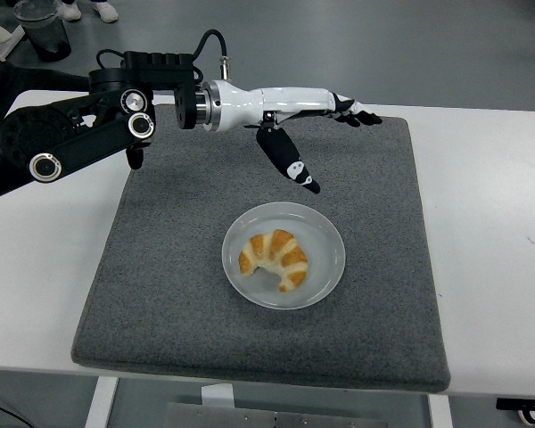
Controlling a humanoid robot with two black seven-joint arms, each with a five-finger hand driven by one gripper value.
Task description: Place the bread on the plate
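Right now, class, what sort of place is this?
Probably a robotics lab or test room: a black arm with a white robot hand over a grey mat, a white table, and bare grey flooring.

Left arm (71, 134): black, bulky housings with round silver-ringed joint caps; black cable looped over the top, behind the wrist. Wrist collar: polished silver ring behind the fingers. Left hand (290, 111): glossy white shell, slim fingers (290, 165) in black with small white markings near the tips; black fingertips.
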